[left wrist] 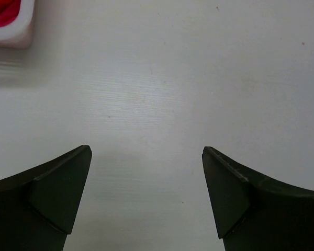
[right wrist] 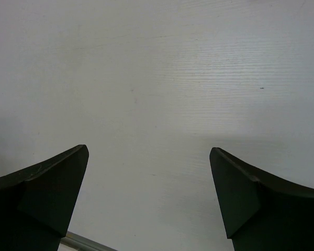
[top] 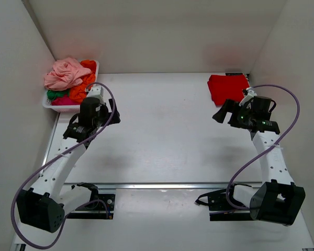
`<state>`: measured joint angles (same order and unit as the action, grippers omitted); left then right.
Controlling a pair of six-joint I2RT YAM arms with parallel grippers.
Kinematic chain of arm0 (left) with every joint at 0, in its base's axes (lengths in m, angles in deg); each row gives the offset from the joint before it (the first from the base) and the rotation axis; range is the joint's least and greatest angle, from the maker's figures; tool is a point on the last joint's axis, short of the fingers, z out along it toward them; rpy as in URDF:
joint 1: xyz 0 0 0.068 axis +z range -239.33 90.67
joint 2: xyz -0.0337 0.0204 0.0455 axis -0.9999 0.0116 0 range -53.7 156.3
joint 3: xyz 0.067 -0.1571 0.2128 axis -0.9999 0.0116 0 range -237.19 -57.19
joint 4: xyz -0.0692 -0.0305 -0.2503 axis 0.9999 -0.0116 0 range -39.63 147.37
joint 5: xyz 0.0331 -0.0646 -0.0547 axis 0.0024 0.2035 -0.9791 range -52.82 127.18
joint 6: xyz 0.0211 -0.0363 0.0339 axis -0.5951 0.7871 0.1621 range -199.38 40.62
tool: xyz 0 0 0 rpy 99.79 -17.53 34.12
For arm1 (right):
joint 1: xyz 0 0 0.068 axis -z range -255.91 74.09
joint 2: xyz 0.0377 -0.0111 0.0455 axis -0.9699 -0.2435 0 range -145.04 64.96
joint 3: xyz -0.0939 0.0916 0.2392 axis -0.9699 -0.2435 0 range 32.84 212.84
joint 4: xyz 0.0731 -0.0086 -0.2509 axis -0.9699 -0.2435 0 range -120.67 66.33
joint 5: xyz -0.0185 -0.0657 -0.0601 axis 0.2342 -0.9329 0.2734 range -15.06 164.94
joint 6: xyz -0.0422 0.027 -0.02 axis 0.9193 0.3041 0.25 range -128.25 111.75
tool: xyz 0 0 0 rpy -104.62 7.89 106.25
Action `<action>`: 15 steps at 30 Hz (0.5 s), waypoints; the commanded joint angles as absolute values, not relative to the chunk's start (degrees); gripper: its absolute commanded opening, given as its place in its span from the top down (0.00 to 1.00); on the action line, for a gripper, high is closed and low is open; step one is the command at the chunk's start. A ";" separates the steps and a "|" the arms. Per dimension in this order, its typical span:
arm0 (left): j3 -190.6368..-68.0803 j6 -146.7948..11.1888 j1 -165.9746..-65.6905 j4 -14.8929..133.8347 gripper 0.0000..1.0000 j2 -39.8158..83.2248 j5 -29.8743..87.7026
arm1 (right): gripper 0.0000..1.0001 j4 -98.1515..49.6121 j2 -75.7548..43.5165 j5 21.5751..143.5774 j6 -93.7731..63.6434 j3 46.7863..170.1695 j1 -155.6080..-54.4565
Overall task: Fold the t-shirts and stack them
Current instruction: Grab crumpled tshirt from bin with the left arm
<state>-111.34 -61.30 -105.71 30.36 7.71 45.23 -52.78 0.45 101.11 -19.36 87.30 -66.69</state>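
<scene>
Overhead only: red t-shirt, heaped basket | left wrist: basket corner cropped | left gripper, right gripper: spread, empty

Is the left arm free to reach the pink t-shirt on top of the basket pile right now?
Probably yes: the left hand is open and empty, close beside the basket, and the pink t-shirt lies uncovered on top.
</scene>
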 commanded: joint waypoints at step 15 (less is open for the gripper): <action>-131.88 -74.46 -95.49 40.84 0.02 21.43 46.76 | 0.01 -57.16 -5.61 86.99 -17.31 100.67 -71.95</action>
